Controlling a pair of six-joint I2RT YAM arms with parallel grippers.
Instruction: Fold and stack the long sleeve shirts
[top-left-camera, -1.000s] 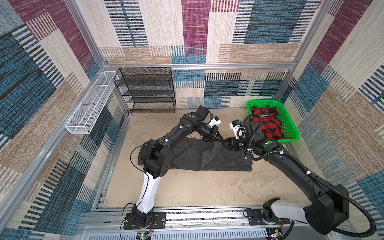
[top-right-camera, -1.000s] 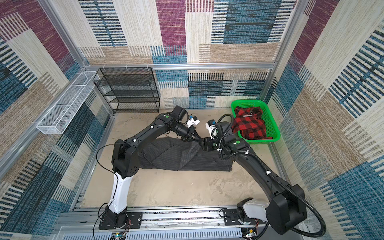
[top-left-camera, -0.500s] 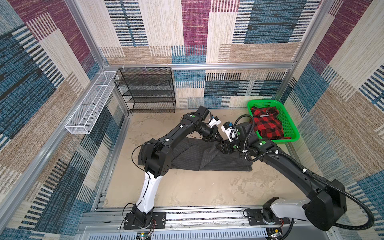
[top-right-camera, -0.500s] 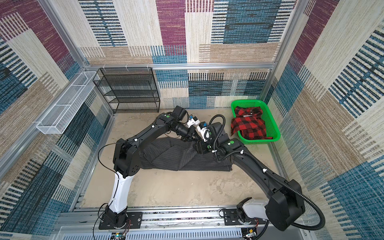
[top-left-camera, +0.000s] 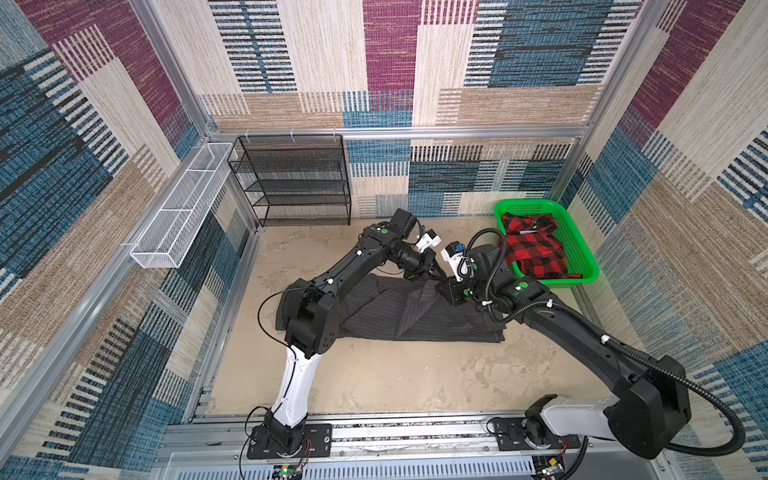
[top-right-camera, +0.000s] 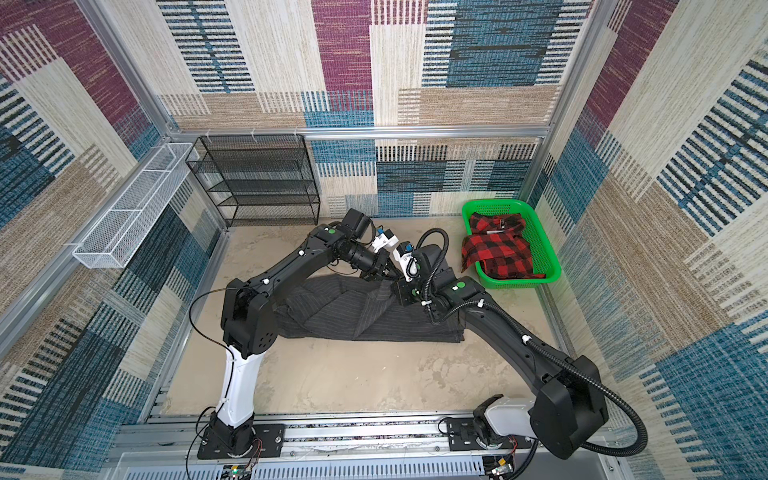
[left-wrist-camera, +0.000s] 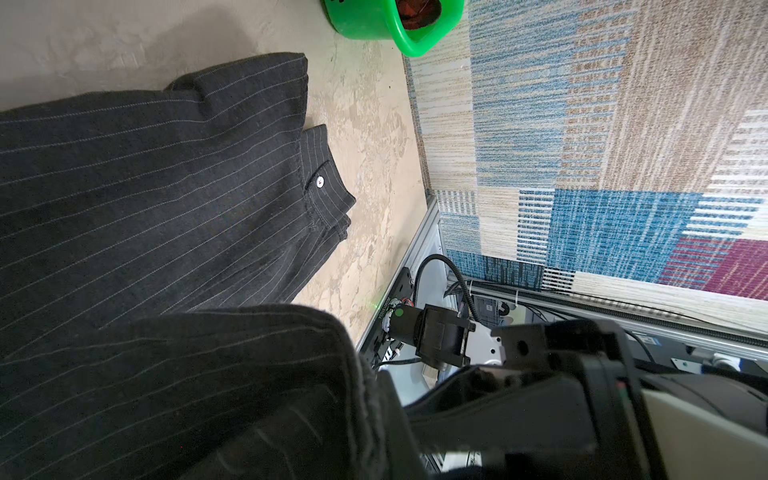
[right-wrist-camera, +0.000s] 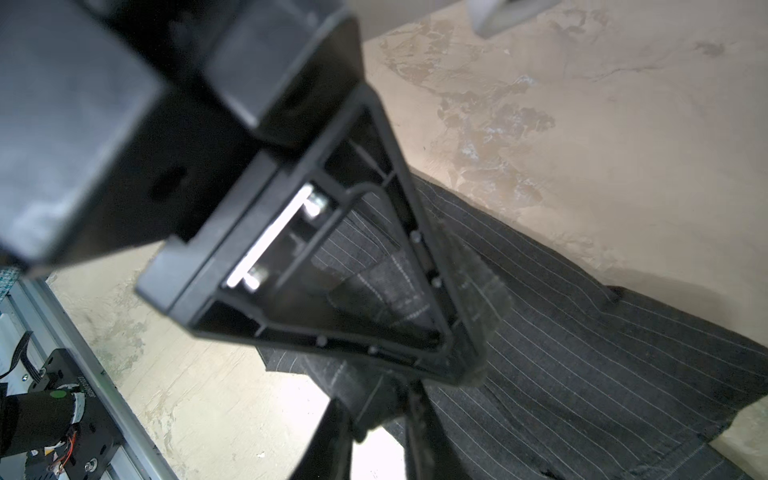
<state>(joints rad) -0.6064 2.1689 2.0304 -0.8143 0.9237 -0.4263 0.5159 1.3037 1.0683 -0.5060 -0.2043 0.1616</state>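
A dark grey pinstriped shirt (top-left-camera: 436, 320) (top-right-camera: 395, 320) lies spread across the middle of the sandy floor, with a raised fold at its far edge. My left gripper (top-left-camera: 430, 276) (left-wrist-camera: 382, 399) is shut on that lifted edge; the cloth drapes over its finger. Right beside it, my right gripper (top-left-camera: 444, 286) (right-wrist-camera: 382, 395) has its fingers pinched on a corner of the same grey shirt (right-wrist-camera: 582, 353). The left gripper's black frame (right-wrist-camera: 332, 270) fills much of the right wrist view. A red-and-black checked shirt (top-left-camera: 536, 253) (top-right-camera: 498, 249) lies crumpled in a green basket (top-left-camera: 582, 245).
A black wire rack (top-left-camera: 295, 178) stands against the back wall at the left. A white wire basket (top-left-camera: 183, 208) hangs on the left wall. An aluminium rail (top-left-camera: 395, 432) with both arm bases runs along the front edge. Patterned walls close in all sides.
My right gripper has shifted a little left toward the left gripper and its jaws have closed on the grey shirt's edge. The left arm has kept its grip and place.
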